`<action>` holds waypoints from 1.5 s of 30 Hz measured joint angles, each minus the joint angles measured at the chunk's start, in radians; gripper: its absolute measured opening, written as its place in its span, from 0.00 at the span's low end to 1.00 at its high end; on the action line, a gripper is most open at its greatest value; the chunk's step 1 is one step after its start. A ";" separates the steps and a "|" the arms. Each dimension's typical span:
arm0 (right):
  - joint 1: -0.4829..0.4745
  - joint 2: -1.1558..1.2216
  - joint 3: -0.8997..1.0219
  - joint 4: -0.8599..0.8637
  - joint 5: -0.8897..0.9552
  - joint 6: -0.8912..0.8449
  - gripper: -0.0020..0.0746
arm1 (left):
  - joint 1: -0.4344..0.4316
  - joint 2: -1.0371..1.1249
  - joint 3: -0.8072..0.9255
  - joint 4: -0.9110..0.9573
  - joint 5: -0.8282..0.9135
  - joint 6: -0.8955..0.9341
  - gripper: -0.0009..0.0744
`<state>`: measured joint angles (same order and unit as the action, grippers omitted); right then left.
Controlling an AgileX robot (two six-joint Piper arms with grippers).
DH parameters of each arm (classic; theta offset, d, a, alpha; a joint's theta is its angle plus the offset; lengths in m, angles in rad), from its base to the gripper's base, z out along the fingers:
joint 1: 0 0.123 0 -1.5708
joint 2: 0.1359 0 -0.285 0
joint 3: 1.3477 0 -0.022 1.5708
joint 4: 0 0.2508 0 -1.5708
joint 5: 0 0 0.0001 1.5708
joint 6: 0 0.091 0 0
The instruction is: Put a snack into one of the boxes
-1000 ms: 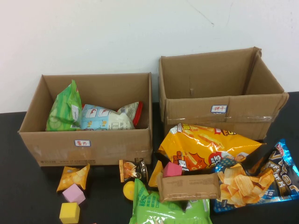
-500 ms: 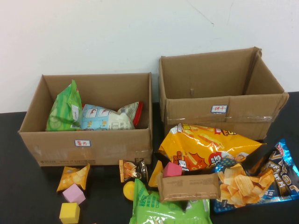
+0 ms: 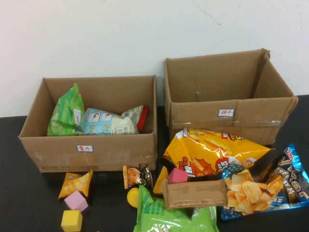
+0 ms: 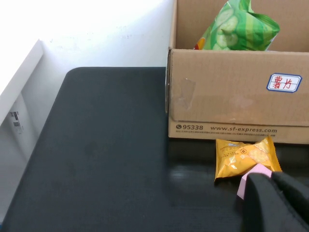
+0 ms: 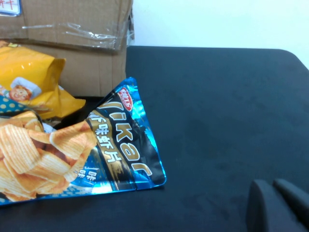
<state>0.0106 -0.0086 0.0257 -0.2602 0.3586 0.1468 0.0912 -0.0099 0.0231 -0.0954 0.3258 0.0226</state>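
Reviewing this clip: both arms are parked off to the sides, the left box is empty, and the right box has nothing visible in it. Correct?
Not quite. The left box already holds a green bag and a pale packet, as the high view shows. The rest stands: the left gripper and right gripper are held well above the table's sides, and the right box shows nothing inside.

I see even, bright light from above; the white wall [image 3: 96, 34] looks almost washed out. Short soft shadows sit under the boxes' front edges on the black worktop [image 3: 29, 198]. The blue chip bag [image 5: 111, 145] throws foil glare, and tape on the right box [image 5: 82, 31] glints. The left gripper [image 4: 277, 203] and right gripper [image 5: 277, 205] are dark, blurred shapes at my wrist views' edges.
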 joint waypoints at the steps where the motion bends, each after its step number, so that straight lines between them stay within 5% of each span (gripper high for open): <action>1: 0.000 0.000 0.000 0.000 0.000 0.000 0.03 | 0.000 0.000 0.000 0.000 0.000 0.000 0.01; 12: 0.000 0.000 0.000 0.017 -0.005 0.023 0.03 | 0.000 0.000 0.000 -0.002 0.000 0.000 0.01; 21: 0.000 0.000 0.002 0.591 -0.085 0.282 0.03 | 0.000 0.000 0.000 -0.002 0.000 0.000 0.01; 28: 0.000 0.000 0.002 0.662 -0.098 0.270 0.03 | 0.000 0.000 -0.002 -0.005 0.002 0.000 0.01; 36: 0.000 0.008 -0.148 0.666 -0.035 -0.167 0.03 | 0.000 0.000 -0.002 -0.005 0.006 0.000 0.01; 45: 0.000 0.400 -0.605 0.595 0.405 -0.893 0.03 | 0.000 0.000 -0.002 -0.006 0.008 0.000 0.01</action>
<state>0.0106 0.3914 -0.5789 0.3350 0.7633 -0.7463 0.0912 -0.0099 0.0213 -0.1017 0.3337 0.0226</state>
